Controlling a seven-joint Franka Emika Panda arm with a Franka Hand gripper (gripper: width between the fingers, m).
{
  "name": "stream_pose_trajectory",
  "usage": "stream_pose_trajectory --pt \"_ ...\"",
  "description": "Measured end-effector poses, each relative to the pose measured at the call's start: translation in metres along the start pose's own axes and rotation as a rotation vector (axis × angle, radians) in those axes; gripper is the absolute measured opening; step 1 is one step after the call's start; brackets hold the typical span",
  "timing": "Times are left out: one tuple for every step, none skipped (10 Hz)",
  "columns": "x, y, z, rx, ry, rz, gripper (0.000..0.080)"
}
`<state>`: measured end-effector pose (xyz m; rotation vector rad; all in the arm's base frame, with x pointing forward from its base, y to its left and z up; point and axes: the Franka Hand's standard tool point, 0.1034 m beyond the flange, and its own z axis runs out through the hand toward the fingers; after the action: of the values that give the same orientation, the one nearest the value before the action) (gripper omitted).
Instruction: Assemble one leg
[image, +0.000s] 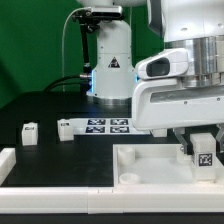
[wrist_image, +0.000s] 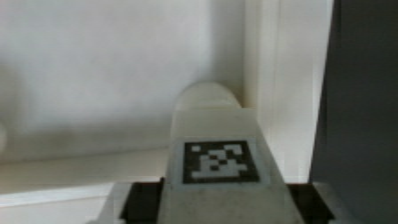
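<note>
My gripper (image: 205, 148) is shut on a leg (image: 205, 158), a small white block with a black-and-white tag facing the camera. It holds the leg upright over the corner of the large white square tray-like piece (image: 140, 168) at the exterior view's right. In the wrist view the leg (wrist_image: 217, 150) runs out from between the dark fingers (wrist_image: 146, 200), and its far end is close to the tray piece's raised rim (wrist_image: 267, 60). I cannot tell whether it touches the tray. Another loose leg (image: 29, 133) stands on the black table at the exterior view's left.
The marker board (image: 105, 126) lies behind the tray piece, with a small white block (image: 63, 127) at its end. A white part (image: 6, 160) lies at the exterior view's left edge. The robot's base (image: 110, 60) stands at the back.
</note>
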<state>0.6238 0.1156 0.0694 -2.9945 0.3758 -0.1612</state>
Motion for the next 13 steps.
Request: stream_pose_trajectory --pt "-0.0005 0.0002 0.0003 0.0 0.007 0.167 0.029" --pt "-0.0003 0.0005 0.0001 -0.004 0.01 0.337 0.029" --pt "-0.0004 0.0005 0.0001 -0.007 0.013 0.481 0.029" --pt "-0.001 0.0 0.0003 -0.011 0.016 0.604 0.029" --pt "-0.0017 -0.0009 0.0006 -0.014 0.021 0.767 0.0291" --pt "-0.0027 -0.0025 0.0012 -0.016 0.026 0.928 0.0291" --pt "-0.004 -0.0048 0.0019 -0.016 0.03 1.058 0.0291" --pt "-0.0046 -0.0054 0.0024 -0.012 0.029 1.166 0.0291" --pt "-0.0046 -0.0057 0.0023 -0.006 0.025 1.236 0.0291" --pt "-0.0053 -0.0071 0.0025 -0.003 0.021 1.236 0.0358" --pt "-0.0053 -0.0072 0.0025 -0.002 0.02 1.195 0.0358" --pt "-0.0055 -0.0075 0.0025 -0.002 0.019 1.194 0.0564" --pt "-0.0055 -0.0076 0.0025 -0.003 0.02 1.174 0.063"
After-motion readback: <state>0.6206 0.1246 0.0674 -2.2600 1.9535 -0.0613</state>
